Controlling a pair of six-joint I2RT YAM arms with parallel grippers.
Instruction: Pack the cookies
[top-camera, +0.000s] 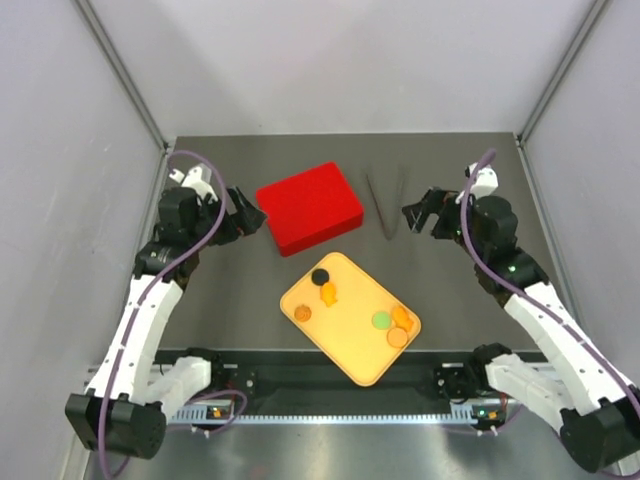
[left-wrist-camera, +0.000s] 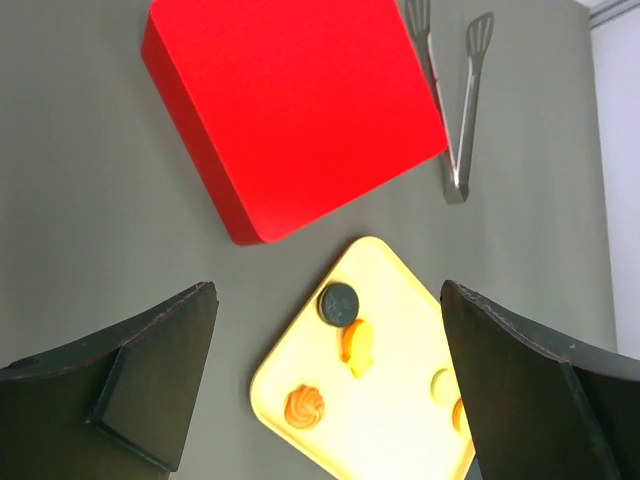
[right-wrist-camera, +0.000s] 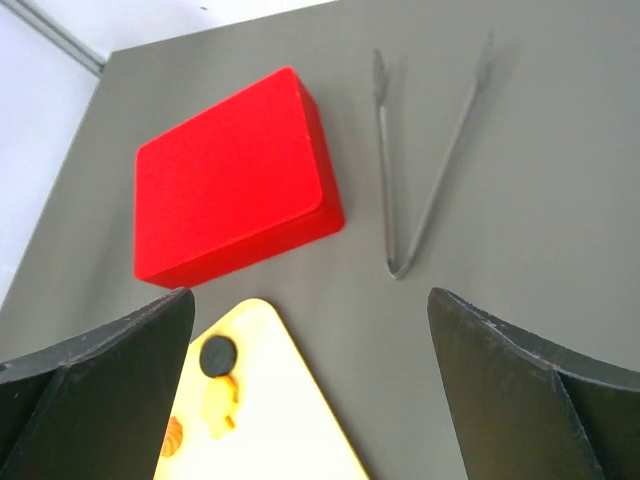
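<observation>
Above the table (top-camera: 220, 290), the left end effector (left-wrist-camera: 322, 292) and right end effector (right-wrist-camera: 308, 296) gape wide, apparently gripping nothing.

Top cam high overhead, looking down, wrist cams nearer, tilted fwd, all share red box (top-camera: 308, 207), tongs (top-camera: 387, 203)

On my left wrist feed the gripper (left-wrist-camera: 327, 290) stands wide apart, its dark fingers (left-wrist-camera: 150, 370) framing a yellow tray (left-wrist-camera: 400, 330) on the grey worktop (left-wrist-camera: 90, 220). The cookies (left-wrist-camera: 338, 302) lie on the tray: a black one at the far corner, orange ones nearer, a green one right. Farther off sits a red box (left-wrist-camera: 290, 110), with metal tongs (left-wrist-camera: 455, 185) beside its right edge.
</observation>
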